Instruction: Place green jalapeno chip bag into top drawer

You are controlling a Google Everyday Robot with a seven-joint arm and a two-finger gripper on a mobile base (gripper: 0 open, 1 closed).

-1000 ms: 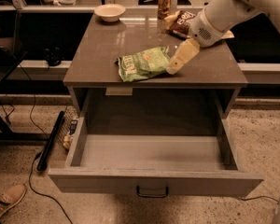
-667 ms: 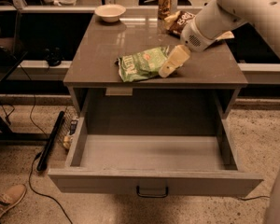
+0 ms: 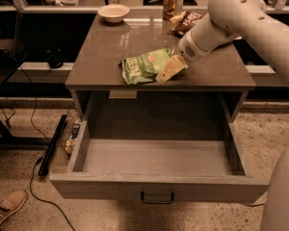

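At the back of the brown table stand a pale bowl towards the left corner, a drinks can further right and, just beside the can, a dark brown chip bag. All three are well apart from the front edge, and nothing lies between the front of the tabletop and the drawer below. The top drawer is pulled far out beneath the table, its grey inside bare and its small dark handle at the centre of the front panel. On the floor to the left lie a long black bar and a thin cable, with a tan shoe at the lower left corner. The robot's pale arm reaches in from the upper right, passing over the right side of the table in front of the brown bag. The gripper is low over the tabletop near the front edge, tilted down to the left, its tip against the right end of the green jalapeno chip bag — seen side-on as one pale wedge, so I cannot tell how far open it is, nor whether it has hold of the bag. The bag lies flat on the table, just left of the gripper and touching it, close to the front edge and directly above the open drawer — not in it.
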